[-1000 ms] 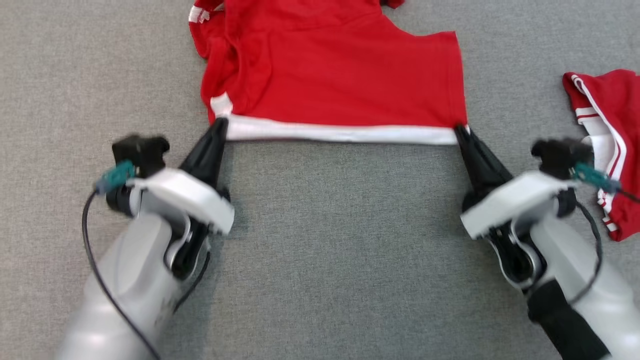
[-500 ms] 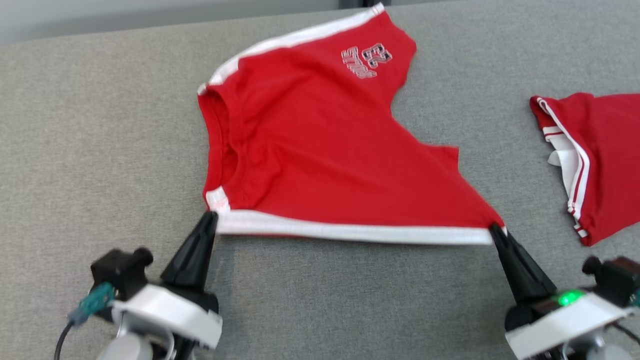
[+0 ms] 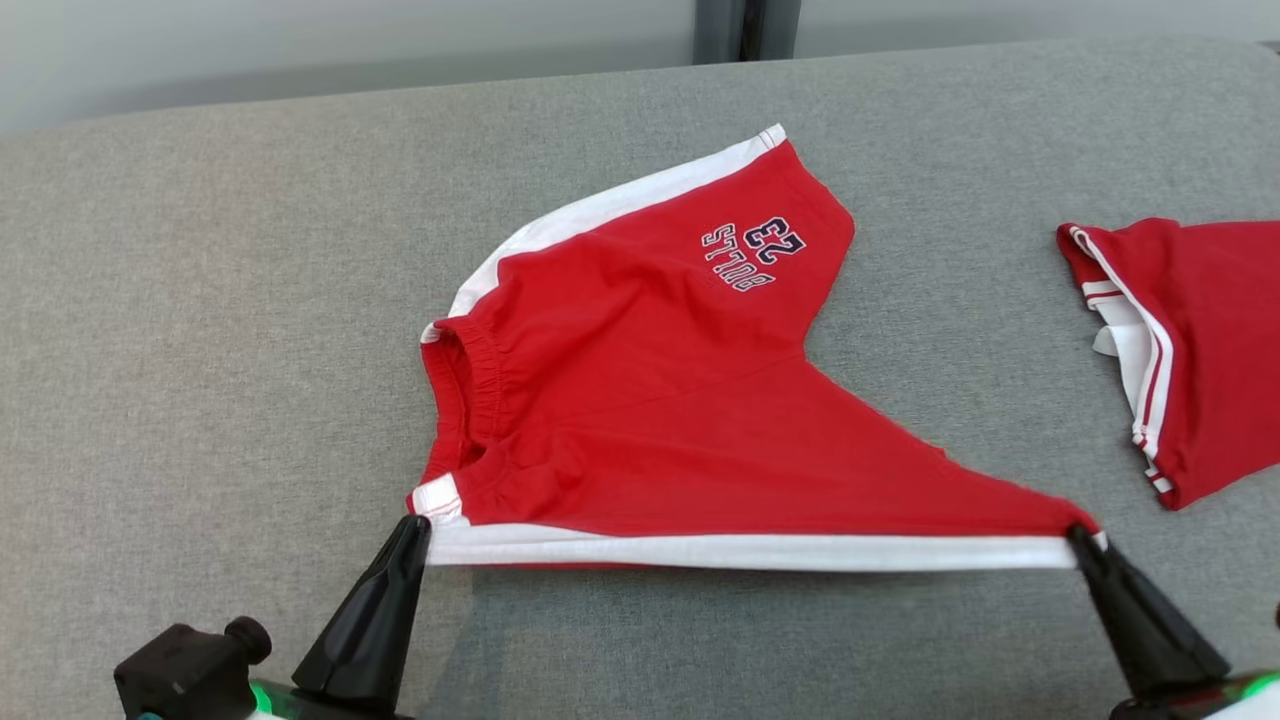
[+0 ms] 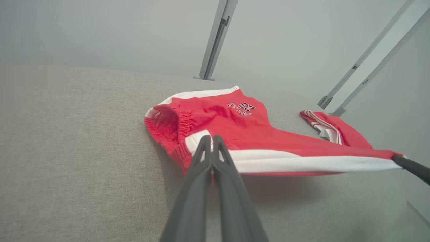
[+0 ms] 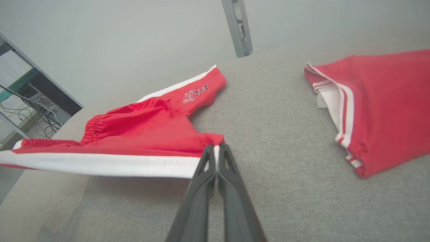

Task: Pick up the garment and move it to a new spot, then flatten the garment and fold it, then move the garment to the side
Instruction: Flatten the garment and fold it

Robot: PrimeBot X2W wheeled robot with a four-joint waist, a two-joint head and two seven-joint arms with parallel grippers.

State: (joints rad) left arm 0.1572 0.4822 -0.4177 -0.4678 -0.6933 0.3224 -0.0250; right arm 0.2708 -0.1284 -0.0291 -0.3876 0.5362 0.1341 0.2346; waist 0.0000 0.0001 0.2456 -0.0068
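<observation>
The garment (image 3: pixel 650 400) is a pair of red shorts with white side stripes and a "23" print, spread across the grey surface. Its near white-striped edge is stretched taut between my two grippers and lifted off the surface. My left gripper (image 3: pixel 415 528) is shut on the left end of that edge by the waistband; the left wrist view shows its tips (image 4: pixel 211 139) pinching the white band of the garment (image 4: pixel 235 127). My right gripper (image 3: pixel 1080 535) is shut on the right end; in the right wrist view its tips (image 5: pixel 216 148) clamp the stripe's corner of the garment (image 5: pixel 151 124).
A second red garment (image 3: pixel 1190 340) with white trim lies at the right, also in the right wrist view (image 5: pixel 379 101). The grey padded surface (image 3: pixel 200 350) ends at a pale wall behind, where a metal post (image 3: pixel 745 25) stands.
The head camera has tilted up, so the scene sits lower in the picture. The garment's near edge is drawn out longer between the grippers, and the right end has stretched further right.
</observation>
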